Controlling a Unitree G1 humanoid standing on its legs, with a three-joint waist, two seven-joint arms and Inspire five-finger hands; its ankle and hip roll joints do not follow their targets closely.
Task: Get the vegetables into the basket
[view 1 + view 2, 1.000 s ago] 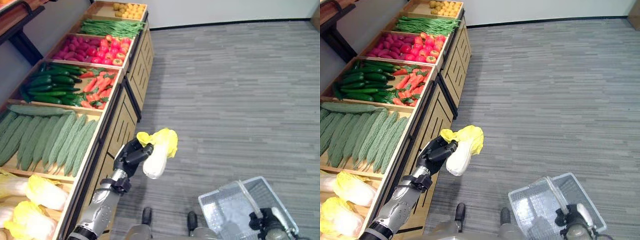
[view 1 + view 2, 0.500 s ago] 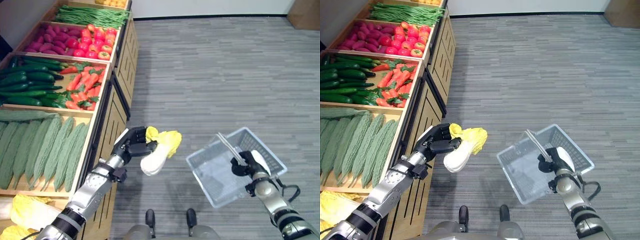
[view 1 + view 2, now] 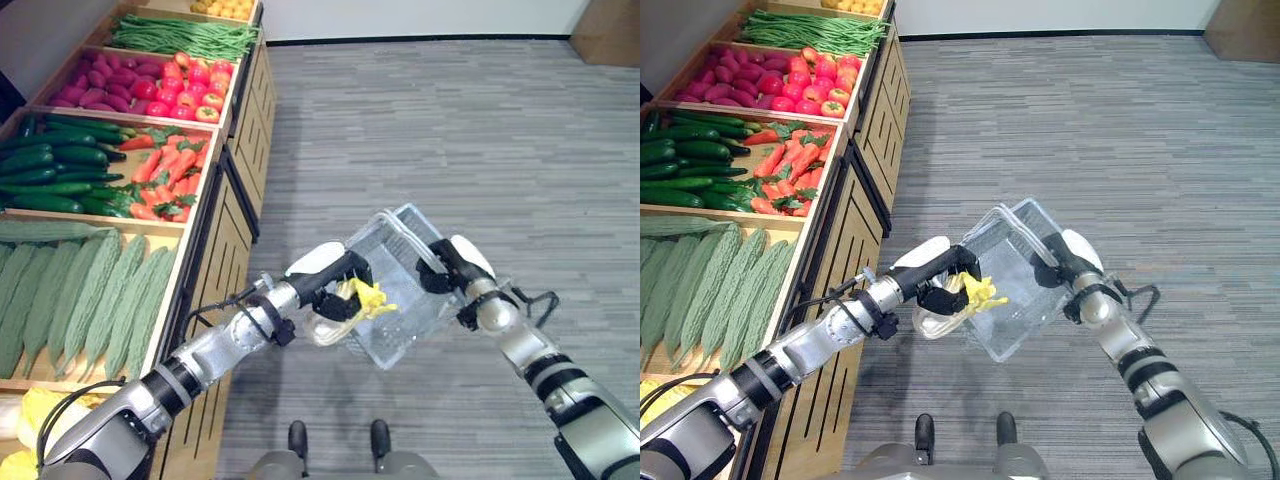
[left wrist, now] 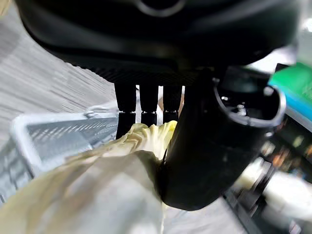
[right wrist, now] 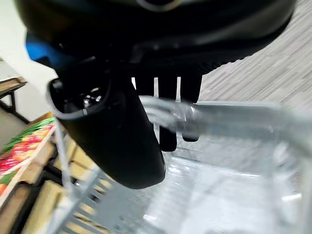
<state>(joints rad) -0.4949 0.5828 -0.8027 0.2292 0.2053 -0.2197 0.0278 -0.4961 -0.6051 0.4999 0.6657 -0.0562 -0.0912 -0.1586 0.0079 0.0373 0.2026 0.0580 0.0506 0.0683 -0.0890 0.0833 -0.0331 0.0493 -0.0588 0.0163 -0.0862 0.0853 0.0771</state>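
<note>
- The left hand (image 3: 322,268) grips a cabbage (image 3: 340,318), fingers and thumb curled round its pale stalk; the left wrist view shows the thumb and fingers (image 4: 141,105) clamped on the leaves.
- The cabbage sits at the open mouth of the basket (image 3: 400,300), its yellow leaf tips poking inside and its white base at the near rim, not yet let go.
- The right hand (image 3: 1068,262) holds the basket up in the air above the floor (image 3: 480,130), fingers curled round the plastic handle (image 5: 219,117) at the rim; the right wrist view shows the thumb on one side of the handle and the fingers on the other.
- The basket is tilted, its opening turned toward the left hand.
- Beside the left arm stands a wooden stand (image 3: 240,190) of bins: cabbages nearest, then bitter gourds (image 3: 90,290), then cucumbers (image 3: 60,170) and carrots (image 3: 170,175), then tomatoes (image 3: 195,90) next to dark red roots, then green beans (image 3: 180,35).
- More cabbages (image 3: 25,430) lie in the nearest bin at the lower left corner.
</note>
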